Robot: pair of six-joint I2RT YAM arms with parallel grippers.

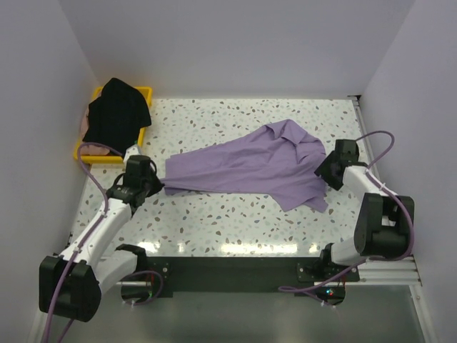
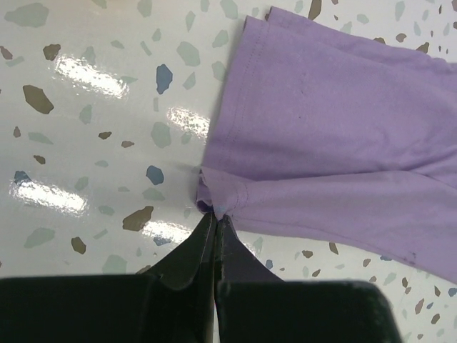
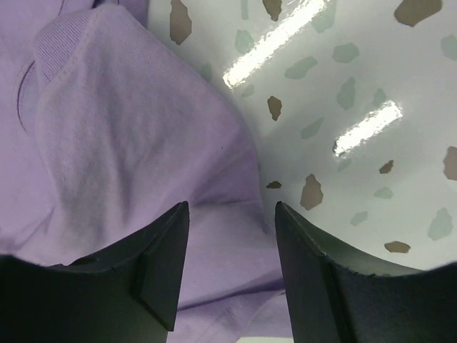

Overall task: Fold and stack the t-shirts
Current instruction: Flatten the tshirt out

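Left gripper [image 2: 216, 217] clamped a hem corner of the shirt [image 2: 335, 143], apparently spreading it flat. Right gripper [image 3: 230, 209] hung, jaws apart, near the collar; it likely needed to grip there next.

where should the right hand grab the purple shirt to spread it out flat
Probably the bunched right edge of the purple shirt, near the ribbed collar, coming in from the right. The open right hand straddles that edge, and the left hand is shut on the opposite hem corner, so pulling apart should flatten it.
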